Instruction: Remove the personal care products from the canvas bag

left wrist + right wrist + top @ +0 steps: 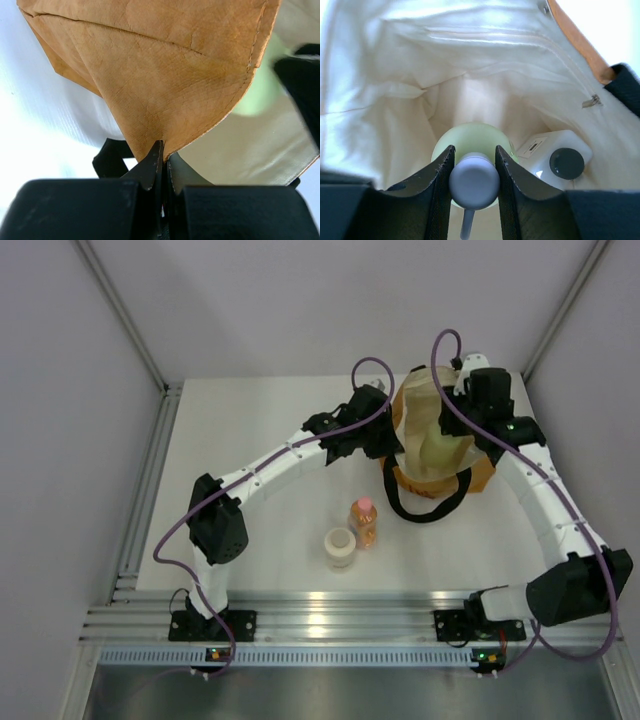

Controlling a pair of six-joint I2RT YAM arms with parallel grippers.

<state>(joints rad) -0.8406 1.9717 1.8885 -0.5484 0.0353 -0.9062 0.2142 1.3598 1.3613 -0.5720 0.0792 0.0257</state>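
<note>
The white desk (pixel 250 410) carries everything. At its far right side stands the canvas bag (pixel 435 435), mouth up and wide open, with its black handles (pixel 425 510) lying loose on the desk in front of it.

The left arm (pixel 290 455) reaches across to the bag's near-left rim. In the left wrist view, the left jaws are pressed together on the edge of the tan fabric (pixel 165 65), so they hold the mouth open. The right arm (pixel 545 490) bends over the far side of the bag and goes down into it from above.

In the right wrist view, inside the cream lining (pixel 420 75), the right jaws stand on both sides of the grey cap of the pale yellow-green bottle (pixel 470 137). They seem to touch it on each side, so I judge they are clamped on it. Just beside it, to the right, at the bottom of the bag, lies the whitish squarish bottle (pixel 555 157) with its black cap.

Two products are already out. The orange bottle (pixel 365 525) with pink cap and the cream round jar (pixel 341 547) stand close together on the desk, in front of the bag.

So the task looks about half done. What is left: to lift out the green bottle, then the whitish one.
</note>
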